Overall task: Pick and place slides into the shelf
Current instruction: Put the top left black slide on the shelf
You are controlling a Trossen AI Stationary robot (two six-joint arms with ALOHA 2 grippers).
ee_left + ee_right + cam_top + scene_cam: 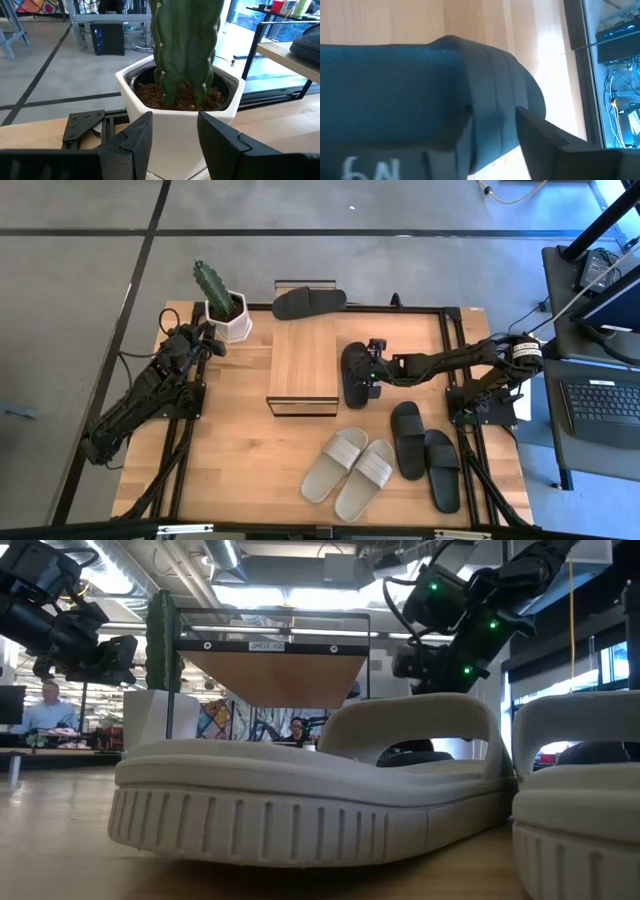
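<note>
While the right gripper [372,370] sits over the black slide [356,375]: its fingers straddle the slide's strap, partly closed; a firm grip cannot be told.
Slide's long axis: parallel to the shelf's long side, crosswise to the reaching arm.
Slide's place: on the table just beside the shelf [303,362], on its right.
Nearer arm: right.
Left gripper [172,142]: fingers apart, at the cactus pot [229,318].

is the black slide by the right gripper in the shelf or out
Out: the black slide lies on the table beside the shelf, right gripper at it.
</note>
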